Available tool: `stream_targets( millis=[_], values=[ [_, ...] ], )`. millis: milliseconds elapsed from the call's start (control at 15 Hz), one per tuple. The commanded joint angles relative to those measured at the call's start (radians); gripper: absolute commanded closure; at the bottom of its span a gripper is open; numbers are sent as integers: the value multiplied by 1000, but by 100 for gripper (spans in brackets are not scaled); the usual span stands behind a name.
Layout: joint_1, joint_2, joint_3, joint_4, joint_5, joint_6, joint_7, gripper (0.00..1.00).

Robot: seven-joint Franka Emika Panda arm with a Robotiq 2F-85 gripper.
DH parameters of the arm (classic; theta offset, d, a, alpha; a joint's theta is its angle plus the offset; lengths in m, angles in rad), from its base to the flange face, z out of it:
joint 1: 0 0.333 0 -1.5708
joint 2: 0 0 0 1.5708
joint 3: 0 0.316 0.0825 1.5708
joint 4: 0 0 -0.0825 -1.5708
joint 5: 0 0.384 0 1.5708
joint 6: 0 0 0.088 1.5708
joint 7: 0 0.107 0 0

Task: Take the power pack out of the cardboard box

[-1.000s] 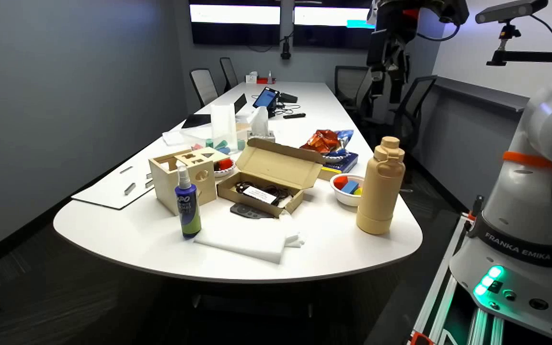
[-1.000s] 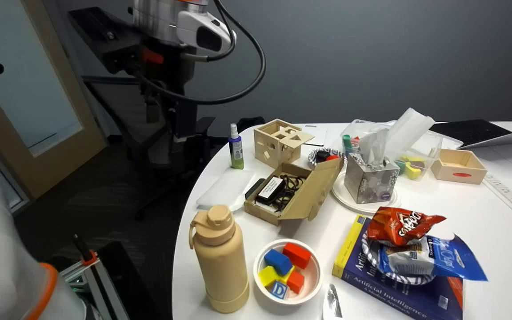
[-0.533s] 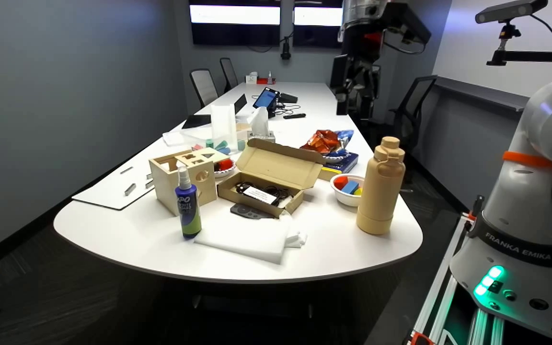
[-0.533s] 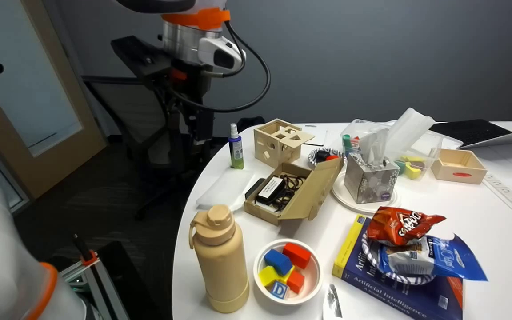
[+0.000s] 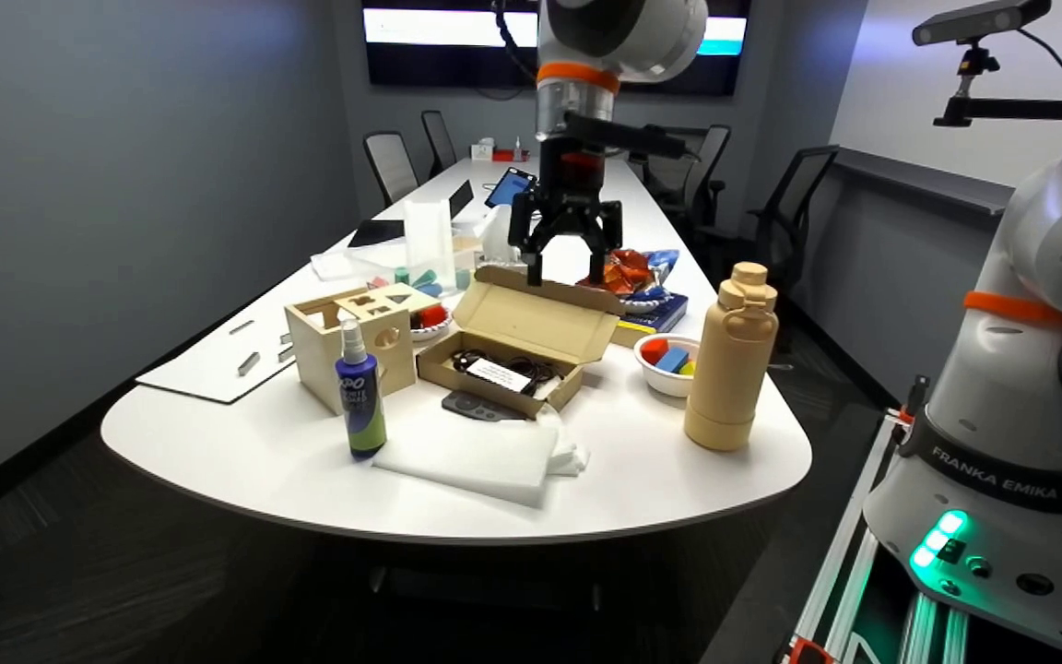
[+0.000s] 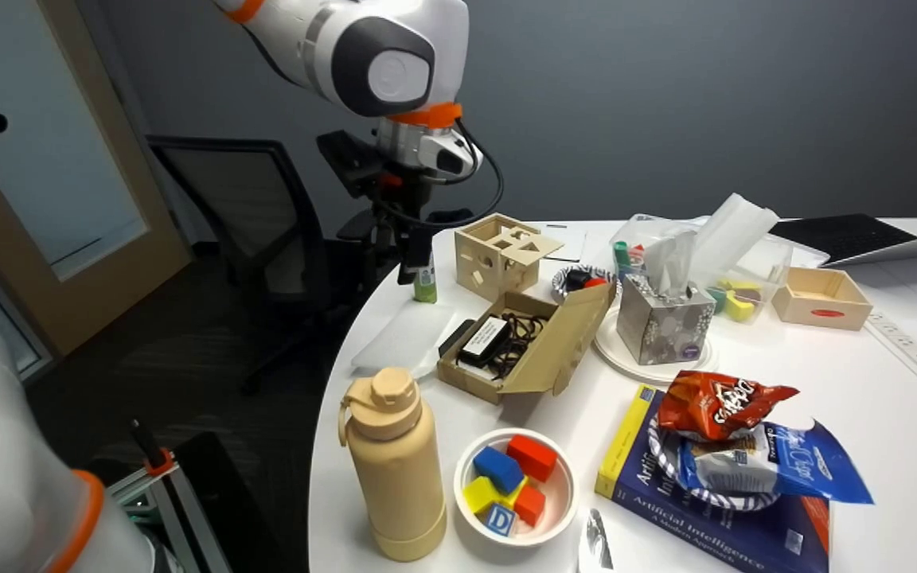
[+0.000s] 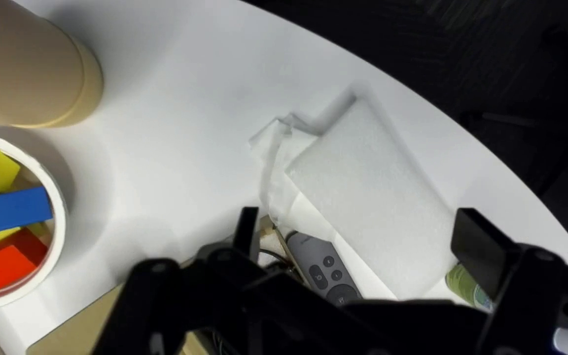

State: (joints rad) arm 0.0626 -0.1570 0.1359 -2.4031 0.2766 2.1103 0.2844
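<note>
The power pack (image 5: 500, 375) is a black block with a white label and black cords. It lies inside the open cardboard box (image 5: 545, 318) in both exterior views; its label shows well in an exterior view (image 6: 488, 337). The box's lid flap stands raised on one side. My gripper (image 5: 566, 269) is open and empty, high above the table. In the wrist view the gripper (image 7: 358, 217) has its fingers wide apart, with nothing between them. There the box's lid (image 7: 79, 325) shows partly, a bit of cord shows by the left finger, and the gripper hides the power pack.
A grey remote (image 7: 323, 266) lies against the box beside a white foam sheet (image 7: 377, 197). A spray bottle (image 5: 361, 397) and wooden shape cube (image 6: 498, 267) stand close by. A tan jug (image 6: 395, 469), a bowl of blocks (image 6: 462, 509) and a tissue box (image 6: 665, 326) surround the box.
The arm has swung in over the table and come lower; the gripper has moved left and down in one view, right and down in another, and turned. The objects on the table have not moved.
</note>
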Motion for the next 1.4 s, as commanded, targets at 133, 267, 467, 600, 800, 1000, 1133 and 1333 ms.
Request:
stream_targets(
  millis=[133, 267, 467, 600, 800, 1000, 1133, 1333],
  values=[
    [19, 256, -10, 137, -15, 205, -64, 0],
    [18, 309, -12, 146, -31, 279, -131, 0],
    [17, 374, -16, 153, -69, 360, -194, 0],
    [20, 414, -23, 155, -101, 424, -202, 0],
    [29, 456, -41, 159, -168, 512, -178, 0],
    [34, 495, -58, 168, -214, 559, -169, 0],
    [50, 516, -76, 173, -255, 587, -149, 0],
    [79, 547, -104, 181, -308, 618, -120, 0]
  ],
)
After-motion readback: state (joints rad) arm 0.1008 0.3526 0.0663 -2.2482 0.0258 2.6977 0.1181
